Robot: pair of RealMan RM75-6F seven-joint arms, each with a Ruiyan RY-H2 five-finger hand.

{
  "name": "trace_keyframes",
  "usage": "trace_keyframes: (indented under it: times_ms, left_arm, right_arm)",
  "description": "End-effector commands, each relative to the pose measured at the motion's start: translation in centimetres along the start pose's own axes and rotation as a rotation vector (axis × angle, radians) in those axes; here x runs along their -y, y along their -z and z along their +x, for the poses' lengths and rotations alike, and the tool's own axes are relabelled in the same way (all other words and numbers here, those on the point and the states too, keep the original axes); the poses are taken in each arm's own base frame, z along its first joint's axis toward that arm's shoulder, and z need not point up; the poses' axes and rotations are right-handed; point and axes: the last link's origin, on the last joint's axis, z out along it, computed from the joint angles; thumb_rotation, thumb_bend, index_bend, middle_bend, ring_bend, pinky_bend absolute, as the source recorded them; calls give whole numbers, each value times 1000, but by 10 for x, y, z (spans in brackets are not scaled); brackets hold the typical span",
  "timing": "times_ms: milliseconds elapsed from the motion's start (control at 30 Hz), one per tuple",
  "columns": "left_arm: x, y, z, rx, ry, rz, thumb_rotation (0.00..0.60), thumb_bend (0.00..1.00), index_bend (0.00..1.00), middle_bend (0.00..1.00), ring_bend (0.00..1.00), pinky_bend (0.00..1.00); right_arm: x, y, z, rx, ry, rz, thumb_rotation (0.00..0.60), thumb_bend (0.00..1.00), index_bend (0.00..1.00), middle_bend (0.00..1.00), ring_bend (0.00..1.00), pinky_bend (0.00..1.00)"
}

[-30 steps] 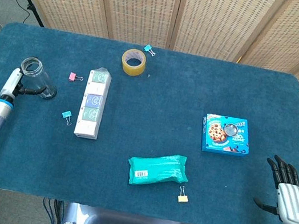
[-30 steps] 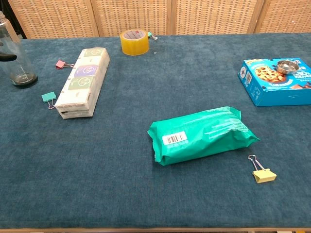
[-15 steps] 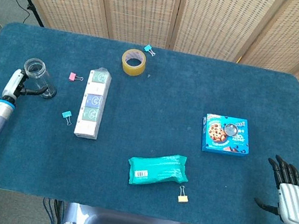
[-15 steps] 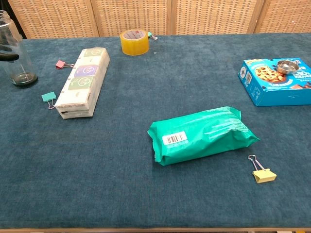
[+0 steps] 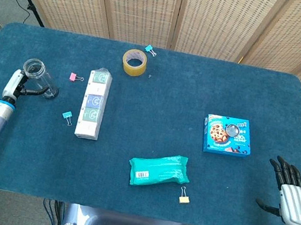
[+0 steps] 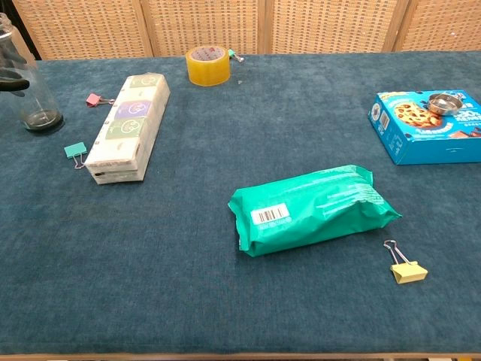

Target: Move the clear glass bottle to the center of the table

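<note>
At table's left edge, left hand (image 5: 16, 84) fingers apparently grasp the clear glass bottle (image 5: 39, 77); right hand (image 5: 291, 192) fingers released.

One clear glass bottle (image 5: 36, 73) at nine o'clock; one tape roll (image 5: 134, 62) at twelve; four binder clips, teal (image 5: 150, 49), pink (image 5: 75, 78), teal (image 5: 68, 116) and yellow (image 5: 184, 197); one long tissue pack (image 5: 94, 103); one green pouch (image 5: 159, 170) at six; one blue cookie box (image 5: 227, 135) at three; two hands, left (image 5: 16, 85) and right (image 5: 290, 195).
</note>
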Motion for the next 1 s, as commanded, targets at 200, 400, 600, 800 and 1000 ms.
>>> trace_keyframes:
  times_ms: [200, 400, 600, 800, 1000]
  left_arm:
    - [-8, 2, 6, 7, 28, -40, 600, 481, 347, 230, 161, 299]
    - [-25, 4, 5, 46, 59, -113, 600, 481, 347, 230, 161, 299]
    - [-60, 8, -10, 144, 105, -221, 600, 481, 346, 230, 161, 299]
    - [-98, 7, -49, 274, 79, -268, 600, 470, 347, 230, 161, 299]
    - [-138, 7, -102, 405, 109, -294, 600, 458, 347, 230, 162, 299]
  right_arm:
    - [1, -1, -1, 4, 0, 1, 600, 0, 0, 0, 0, 0]
    - [1, 0, -1, 4, 0, 0, 600, 0, 0, 0, 0, 0]
    - [1, -1, -1, 5, -1, 0, 600, 0, 0, 0, 0, 0]
    - [0, -1, -1, 7, -1, -4, 600, 0, 0, 0, 0, 0]
    - [-3, -3, 2, -3, -9, -18, 600, 0, 0, 0, 0, 0]
